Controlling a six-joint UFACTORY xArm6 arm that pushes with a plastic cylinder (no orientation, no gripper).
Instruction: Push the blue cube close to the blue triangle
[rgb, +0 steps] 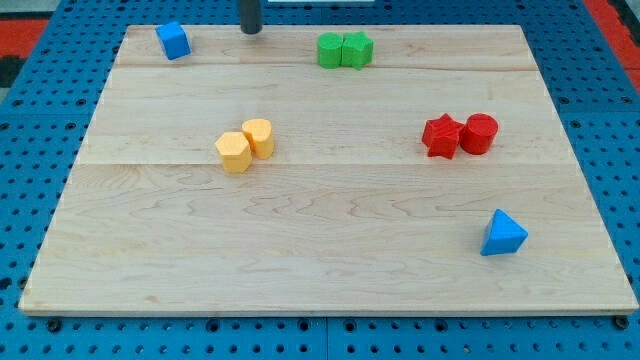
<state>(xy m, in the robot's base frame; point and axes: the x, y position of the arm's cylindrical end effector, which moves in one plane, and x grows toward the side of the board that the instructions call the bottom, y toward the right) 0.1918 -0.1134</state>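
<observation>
The blue cube (173, 40) sits near the board's top left corner. The blue triangle (502, 234) lies far away at the lower right. My tip (250, 31) stands at the view's top edge of the board, to the right of the blue cube and apart from it, with a clear gap between them.
Two green blocks (344, 50) touch each other at the top centre, right of my tip. Two yellow blocks (245, 145) sit together left of centre. A red star (441, 136) and a red cylinder (479, 133) touch at the right. The wooden board (320, 270) rests on a blue pegboard.
</observation>
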